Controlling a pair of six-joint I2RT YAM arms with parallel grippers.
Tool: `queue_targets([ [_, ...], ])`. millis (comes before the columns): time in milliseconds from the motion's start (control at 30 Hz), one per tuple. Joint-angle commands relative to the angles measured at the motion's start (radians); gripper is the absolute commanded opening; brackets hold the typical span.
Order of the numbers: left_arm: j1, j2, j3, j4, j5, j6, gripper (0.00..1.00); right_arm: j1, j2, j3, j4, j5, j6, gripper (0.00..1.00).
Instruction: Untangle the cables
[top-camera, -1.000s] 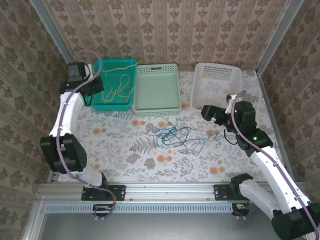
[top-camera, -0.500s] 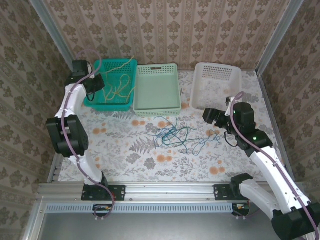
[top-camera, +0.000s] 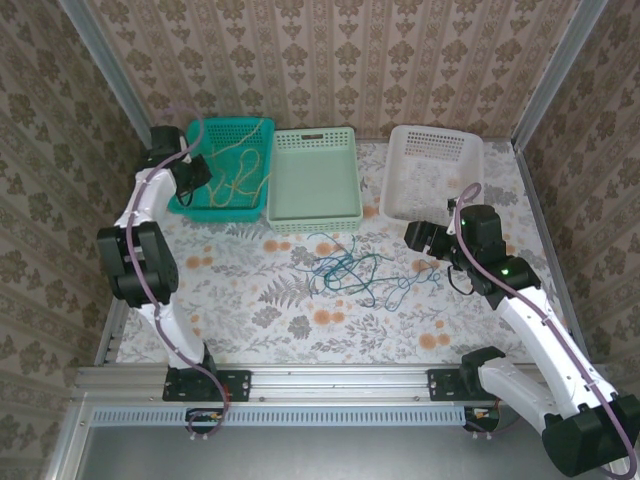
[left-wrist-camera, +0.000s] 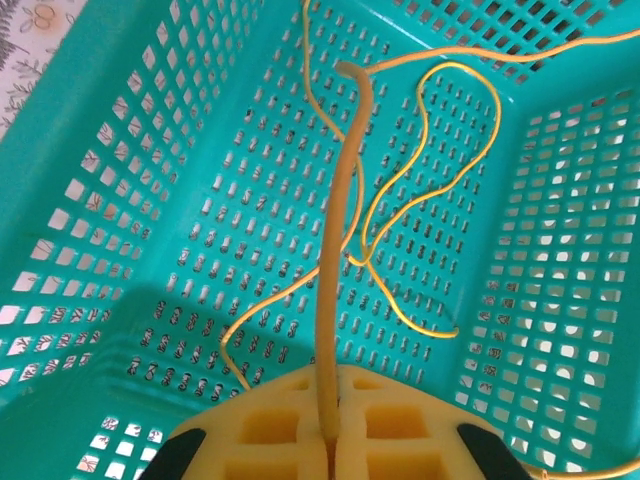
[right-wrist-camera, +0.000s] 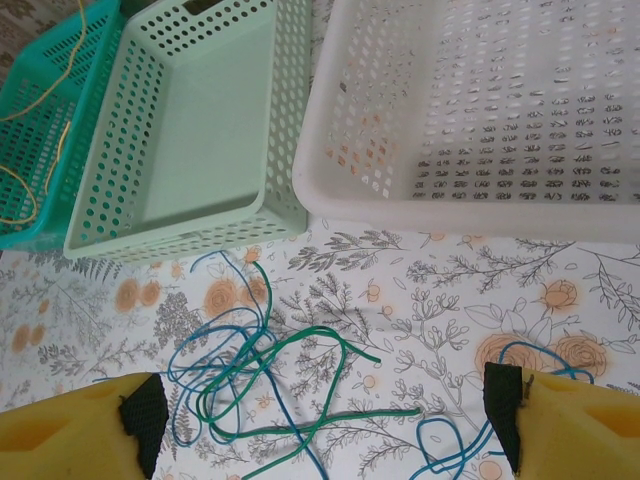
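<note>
Thin yellow cables (top-camera: 235, 170) lie looped in the teal basket (top-camera: 215, 207) at the back left. My left gripper (top-camera: 192, 168) hangs over that basket's left side; in the left wrist view its yellow foam fingers (left-wrist-camera: 270, 430) are shut on one yellow cable (left-wrist-camera: 340, 250) that runs straight up from the gripper (left-wrist-camera: 330, 385). Blue and green cables (top-camera: 345, 270) lie tangled mid-table. My right gripper (top-camera: 420, 238) hovers open to their right. Its wrist view shows the green cable (right-wrist-camera: 300, 345) and blue cable (right-wrist-camera: 200, 330) between the spread fingers of the gripper (right-wrist-camera: 322, 415).
A pale green basket (top-camera: 315, 222) stands beside the teal one, and a white basket (top-camera: 430, 135) sits at the back right. A separate blue loop (top-camera: 415, 282) lies below the right gripper. Patterned walls close in on three sides.
The left arm's elbow has swung up toward the back wall while its gripper stays over the teal basket holding the yellow cable. The right gripper has barely shifted.
</note>
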Motion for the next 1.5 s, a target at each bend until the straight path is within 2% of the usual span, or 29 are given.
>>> queue_targets([
  [0,0.005,0.006,-0.010,-0.009,0.015,-0.003,0.14,0.000,-0.016,0.017,-0.019,0.003,-0.013,0.87],
  [167,-0.004,-0.038,-0.042,-0.009,-0.006,0.031,0.58,0.002,-0.005,0.020,-0.008,-0.007,-0.009,0.87],
  [233,-0.018,-0.072,-0.058,0.001,-0.032,0.051,0.69,0.003,0.001,0.022,-0.006,-0.016,-0.008,0.87],
  [300,-0.038,-0.109,-0.069,0.012,-0.057,0.070,0.72,0.004,0.006,0.022,-0.004,-0.028,-0.014,0.86],
  [400,-0.080,-0.183,-0.093,0.039,-0.087,0.109,0.95,0.021,0.015,0.029,-0.008,-0.044,-0.043,0.83],
  [500,-0.150,-0.283,-0.153,0.092,-0.126,0.170,1.00,0.057,0.022,0.029,-0.003,-0.044,-0.076,0.82],
  [633,-0.247,-0.432,-0.297,0.176,-0.161,0.216,1.00,0.119,0.044,0.025,0.003,-0.031,-0.117,0.82],
  [800,-0.342,-0.601,-0.497,0.226,-0.142,0.222,1.00,0.179,0.124,0.040,-0.020,0.003,-0.117,0.81],
  [1100,-0.633,-0.805,-0.797,0.262,-0.250,0.193,1.00,0.227,0.232,0.017,0.047,0.010,0.018,0.77],
  [1233,-0.748,-0.836,-0.874,0.282,-0.296,0.172,1.00,0.273,0.304,0.019,0.090,-0.011,0.085,0.75],
  [1367,-0.848,-0.821,-0.884,0.282,-0.328,0.173,0.99,0.291,0.387,0.022,0.133,-0.029,0.139,0.72],
  [1467,-0.906,-0.797,-0.884,0.273,-0.393,0.169,0.99,0.313,0.433,0.030,0.155,-0.041,0.162,0.70],
])
